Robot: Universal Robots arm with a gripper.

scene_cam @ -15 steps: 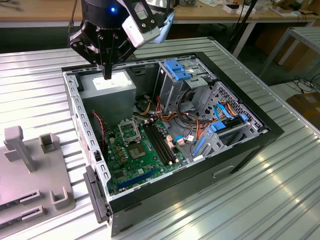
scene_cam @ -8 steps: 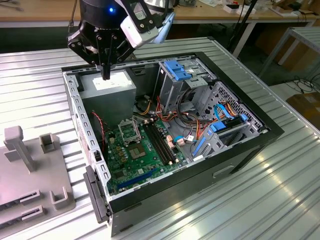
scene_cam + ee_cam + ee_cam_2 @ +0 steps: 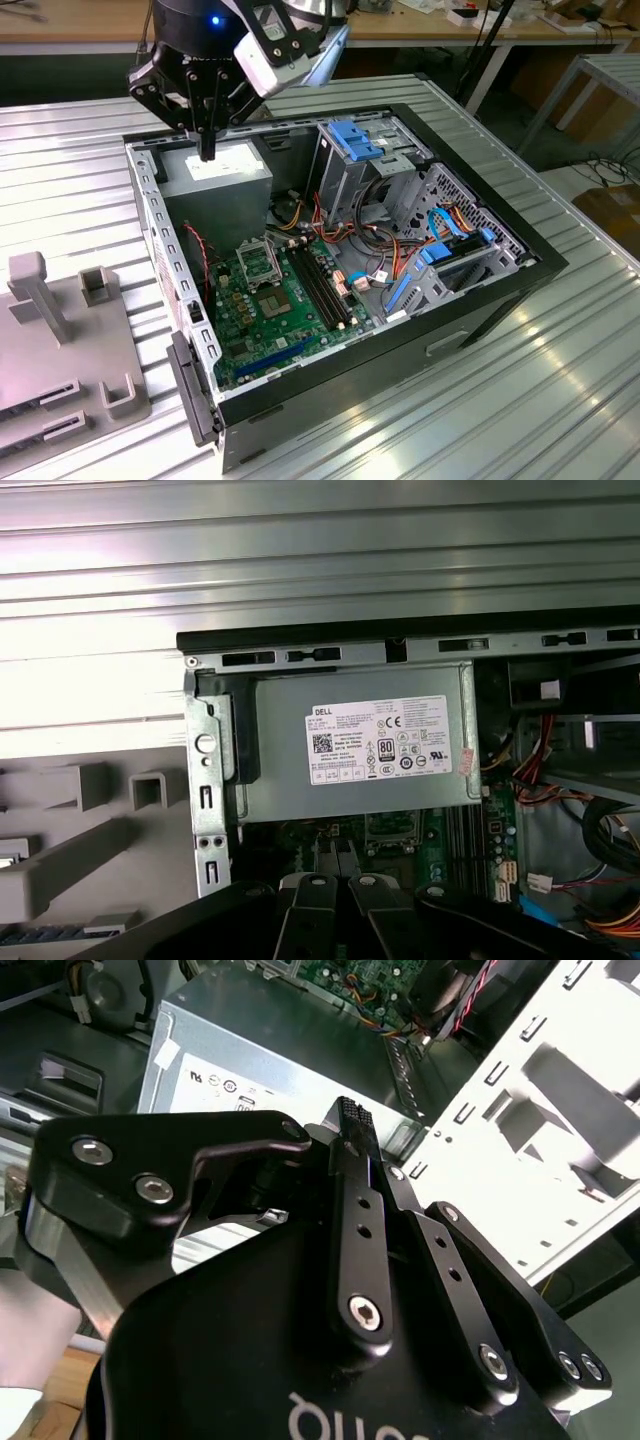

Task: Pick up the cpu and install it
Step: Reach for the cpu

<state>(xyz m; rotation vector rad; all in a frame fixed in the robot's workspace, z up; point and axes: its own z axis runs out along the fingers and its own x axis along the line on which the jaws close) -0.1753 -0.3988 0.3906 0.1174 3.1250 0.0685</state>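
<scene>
A grey power box (image 3: 222, 178) with a white sticker sits right under the jaws. Past them, deeper in the black case (image 3: 470, 320), lies the green board (image 3: 262, 318). A grey plastic stand (image 3: 55, 340), maybe a holder, sits well off to one side.

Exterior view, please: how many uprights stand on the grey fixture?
3: a tall post, a small arch beside it, and a low block nearer the camera; the frame edge may hide more.

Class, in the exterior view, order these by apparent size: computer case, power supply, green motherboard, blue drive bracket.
1. computer case
2. green motherboard
3. power supply, which lies farther back
4. blue drive bracket, smallest
</scene>
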